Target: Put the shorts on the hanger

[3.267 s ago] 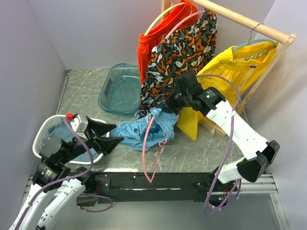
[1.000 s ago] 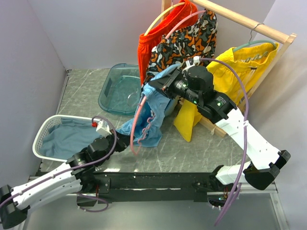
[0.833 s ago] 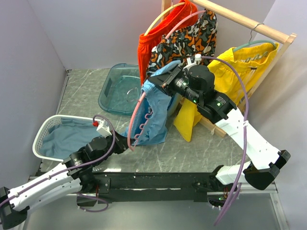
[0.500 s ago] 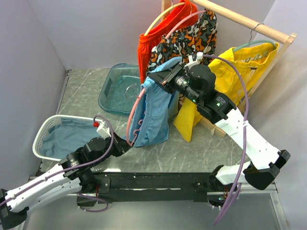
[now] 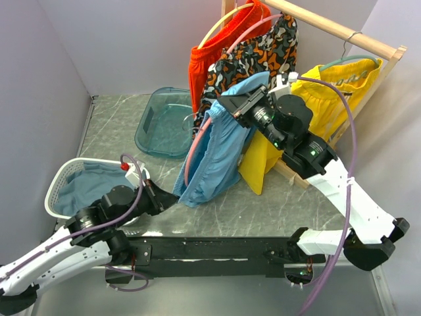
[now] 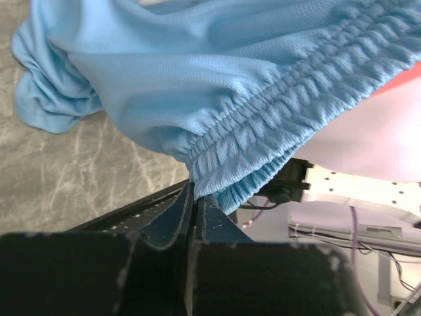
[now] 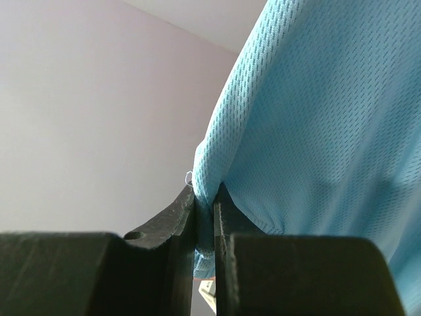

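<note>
The light blue shorts (image 5: 217, 148) hang lifted off the table, stretched between both grippers. My right gripper (image 5: 228, 105) is up beside the rack, shut on a fold of the shorts (image 7: 316, 112) at its jaws (image 7: 205, 197). My left gripper (image 5: 172, 199) is low near the table's front, shut on the gathered waistband (image 6: 263, 125) at its tips (image 6: 195, 195). The pink hanger (image 5: 193, 146) shows as a curved arc along the shorts' left edge; its lower bar is hidden by the fabric.
A wooden rack (image 5: 342, 34) at the back right carries orange shorts (image 5: 207, 59), patterned shorts (image 5: 253, 56) and yellow shorts (image 5: 329, 89). A teal basin (image 5: 161, 122) sits at the back. A white mesh basket (image 5: 66, 181) with blue cloth stands at the left.
The right gripper has lifted the shorts and hanger up, so the fabric now hangs long. The left gripper has moved down and closed on the waistband.
</note>
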Action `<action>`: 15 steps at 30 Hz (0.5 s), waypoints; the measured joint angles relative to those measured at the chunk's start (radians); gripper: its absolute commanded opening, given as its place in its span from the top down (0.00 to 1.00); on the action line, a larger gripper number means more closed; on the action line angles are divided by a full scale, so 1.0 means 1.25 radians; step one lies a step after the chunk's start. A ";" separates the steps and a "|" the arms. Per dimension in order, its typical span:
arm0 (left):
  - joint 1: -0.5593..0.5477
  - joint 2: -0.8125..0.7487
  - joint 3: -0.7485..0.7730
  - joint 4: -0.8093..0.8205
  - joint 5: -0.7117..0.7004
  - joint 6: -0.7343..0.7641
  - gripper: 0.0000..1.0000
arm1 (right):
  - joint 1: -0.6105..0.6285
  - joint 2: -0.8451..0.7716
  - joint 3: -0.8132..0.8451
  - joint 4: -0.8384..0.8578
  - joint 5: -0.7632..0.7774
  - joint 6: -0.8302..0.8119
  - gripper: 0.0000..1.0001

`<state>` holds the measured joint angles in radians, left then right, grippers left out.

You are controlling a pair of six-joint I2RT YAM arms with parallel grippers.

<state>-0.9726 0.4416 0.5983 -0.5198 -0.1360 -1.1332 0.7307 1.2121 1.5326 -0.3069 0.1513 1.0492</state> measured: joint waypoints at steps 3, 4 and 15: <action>0.000 0.008 0.046 -0.022 0.001 0.006 0.99 | 0.001 -0.011 -0.003 0.018 0.000 0.000 1.00; -0.001 0.014 0.064 -0.032 0.001 0.010 0.99 | 0.001 -0.012 -0.003 0.023 0.000 0.001 1.00; -0.004 0.249 0.321 -0.078 -0.034 0.128 0.97 | 0.007 -0.102 -0.188 0.104 0.060 0.113 1.00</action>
<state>-0.9779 0.7525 0.9993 -0.6174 -0.1780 -0.9733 0.7395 1.0851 1.2976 -0.1768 0.2268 1.1900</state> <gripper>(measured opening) 0.031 0.164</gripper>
